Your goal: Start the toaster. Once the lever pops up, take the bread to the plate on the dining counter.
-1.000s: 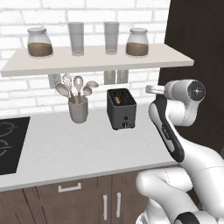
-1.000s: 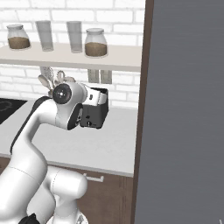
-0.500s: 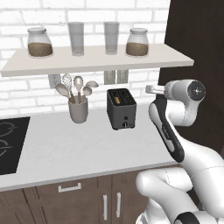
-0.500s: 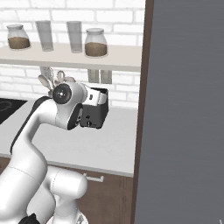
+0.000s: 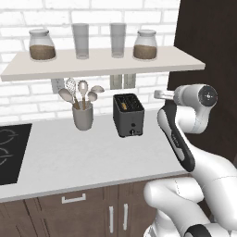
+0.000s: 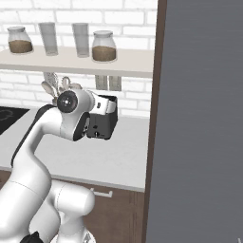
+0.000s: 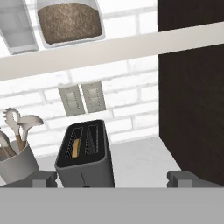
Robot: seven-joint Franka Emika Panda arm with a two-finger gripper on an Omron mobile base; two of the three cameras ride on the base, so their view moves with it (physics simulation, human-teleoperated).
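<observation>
The dark grey toaster (image 5: 128,115) (image 6: 104,128) stands on the light counter against the brick wall, its small knob (image 5: 134,133) low on the front. From above, the toaster (image 7: 85,159) shows two slots, and the golden-brown bread (image 7: 75,148) sits down in the left one. My gripper (image 5: 159,94) hovers open in front of the toaster, higher than its top and a short way off. In the hand view the gripper (image 7: 113,178) has its fingertips (image 7: 43,177) spread wide with nothing between them. The plate and the dining counter are out of view.
A grey utensil cup (image 5: 83,115) with spoons stands left of the toaster. A shelf (image 5: 102,62) with jars and glasses hangs low above it. A dark tall cabinet (image 5: 208,55) walls off the right side. A black cooktop (image 5: 11,150) lies at far left.
</observation>
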